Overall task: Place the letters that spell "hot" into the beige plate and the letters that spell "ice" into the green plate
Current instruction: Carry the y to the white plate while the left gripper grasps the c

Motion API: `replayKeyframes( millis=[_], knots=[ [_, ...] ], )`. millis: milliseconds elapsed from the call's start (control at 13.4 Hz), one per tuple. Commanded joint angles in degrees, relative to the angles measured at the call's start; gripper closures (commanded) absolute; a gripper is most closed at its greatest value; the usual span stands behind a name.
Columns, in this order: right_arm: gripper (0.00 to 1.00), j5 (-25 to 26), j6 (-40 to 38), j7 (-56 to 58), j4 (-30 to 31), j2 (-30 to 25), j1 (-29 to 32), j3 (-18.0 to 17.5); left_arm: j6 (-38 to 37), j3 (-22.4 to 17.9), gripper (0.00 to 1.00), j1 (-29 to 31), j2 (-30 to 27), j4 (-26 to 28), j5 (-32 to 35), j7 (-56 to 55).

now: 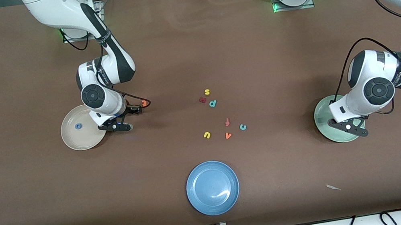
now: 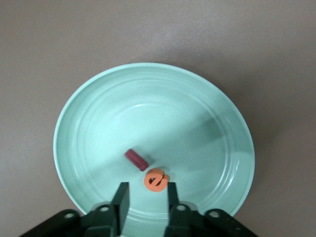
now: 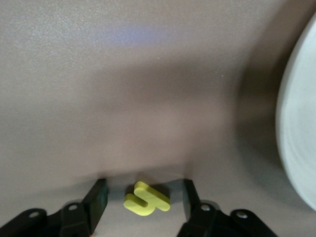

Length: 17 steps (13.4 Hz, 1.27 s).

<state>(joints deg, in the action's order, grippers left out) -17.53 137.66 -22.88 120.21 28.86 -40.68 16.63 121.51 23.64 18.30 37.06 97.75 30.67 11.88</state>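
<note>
Jaws of the right gripper (image 3: pixel 143 200) sit apart around the yellow h (image 3: pixel 146 199) on the table beside the beige plate (image 1: pixel 70 140); it should squeeze centered. Left gripper (image 2: pixel 145 197) hangs open over the green plate (image 2: pixel 94 113), orange e (image 2: pixel 156 179) dropped inside.

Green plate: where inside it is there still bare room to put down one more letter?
In the green plate, the red i and orange e lie close together, by the left gripper. The rest of the plate's floor, away from the gripper, is bare.
</note>
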Motion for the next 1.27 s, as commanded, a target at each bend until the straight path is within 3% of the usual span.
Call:
replayKeyframes(
  millis=[0,150,449,1196],
  knots=[
    [0.42,-0.75,1.12,-0.93,1.61,-1.00,-0.10,-0.28,-0.22,0.70,0.00,-0.38,-0.85,0.16,0.63,-0.35],
    [0.54,-0.75,1.12,-0.93,1.61,-1.00,-0.10,-0.28,-0.22,1.93,0.00,-0.64,-0.85,0.16,-2.26,-6.31],
    [0.69,-0.75,1.03,-0.93,1.52,-1.00,-0.10,-0.28,-0.22,4.65,0.00,-1.51,-0.59,0.25,-9.30,-12.31],
    [0.67,-0.58,0.32,-0.32,0.82,-1.27,-0.10,-0.54,3.99,4.75,0.00,-15.75,1.78,-0.63,-10.88,-37.00]
  ],
)
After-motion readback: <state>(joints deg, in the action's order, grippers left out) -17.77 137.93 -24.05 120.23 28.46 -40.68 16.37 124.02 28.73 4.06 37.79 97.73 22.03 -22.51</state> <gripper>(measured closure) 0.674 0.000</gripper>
